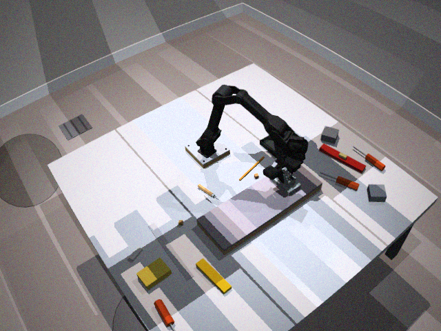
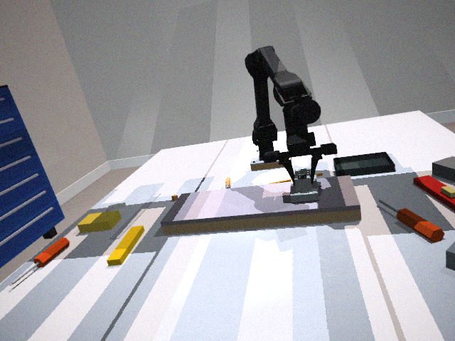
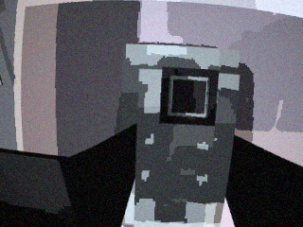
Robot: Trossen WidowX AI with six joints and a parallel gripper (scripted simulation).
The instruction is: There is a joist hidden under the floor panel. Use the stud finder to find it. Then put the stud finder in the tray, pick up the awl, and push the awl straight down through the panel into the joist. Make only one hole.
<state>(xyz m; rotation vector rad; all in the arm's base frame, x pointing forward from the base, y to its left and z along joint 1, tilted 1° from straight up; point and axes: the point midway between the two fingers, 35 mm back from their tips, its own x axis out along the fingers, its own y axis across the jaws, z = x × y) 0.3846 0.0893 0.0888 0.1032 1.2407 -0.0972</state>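
My gripper (image 1: pixel 284 179) (image 2: pixel 303 180) (image 3: pixel 177 132) is shut on the grey stud finder (image 1: pixel 290 188) (image 2: pixel 304 193) (image 3: pixel 189 184), which has a dark square window. The stud finder is held upright at the panel's right part in the exterior view; whether it touches the surface I cannot tell. The floor panel (image 1: pixel 243 218) (image 2: pixel 220 205) (image 3: pixel 95 76) is a long board with a brown edge. The awl (image 1: pixel 206 190) (image 2: pixel 227 182), with a light wooden handle, lies behind the panel. The dark tray (image 1: pixel 265 143) (image 2: pixel 363 171) stands at the back right, partly hidden by the arm in the top view.
An orange pencil (image 1: pixel 251 168) and a small wooden cube (image 1: pixel 255 176) lie behind the panel. A red level (image 1: pixel 351 162) (image 2: pixel 431 186), orange screwdrivers and grey blocks lie to the right. A yellow block (image 1: pixel 154 273) (image 2: pixel 99 221), a yellow bar (image 1: pixel 213 275) (image 2: pixel 126 245) and another screwdriver lie left.
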